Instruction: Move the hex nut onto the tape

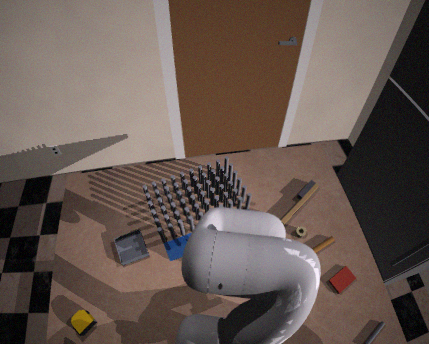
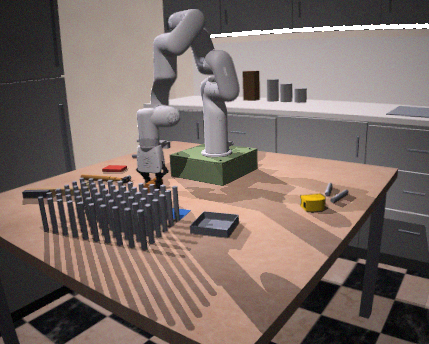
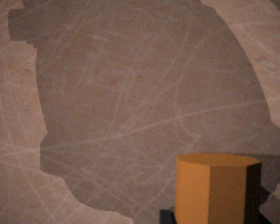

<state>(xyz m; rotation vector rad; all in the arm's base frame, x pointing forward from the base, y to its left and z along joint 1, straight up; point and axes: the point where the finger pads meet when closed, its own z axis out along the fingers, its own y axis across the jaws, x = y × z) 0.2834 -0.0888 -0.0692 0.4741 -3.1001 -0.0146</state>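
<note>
My gripper [image 2: 152,179] hangs just above the table, beside the near corner of the spacer field and next to the green robot base. It is shut on the hook pick, whose orange-brown six-sided handle [image 3: 217,189] fills the lower right of the wrist view; its hook tip is hidden. The grey upright spacers [image 1: 195,200] stand in a dense grid, also seen in the exterior view [image 2: 110,210]. The blue strip of tape [image 1: 177,247] lies at the grid's edge [image 2: 183,214]. I cannot see the hex nut among the spacers. In the top view the arm hides the gripper.
A grey tray [image 1: 131,247] [image 2: 215,224] sits beside the tape. A brown rod [image 1: 324,245], a small ring [image 1: 301,231], a long bar [image 1: 299,202] and a red block [image 1: 342,279] lie on one side. A yellow tape measure [image 2: 312,202] and the green base [image 2: 214,164] also stand on the table.
</note>
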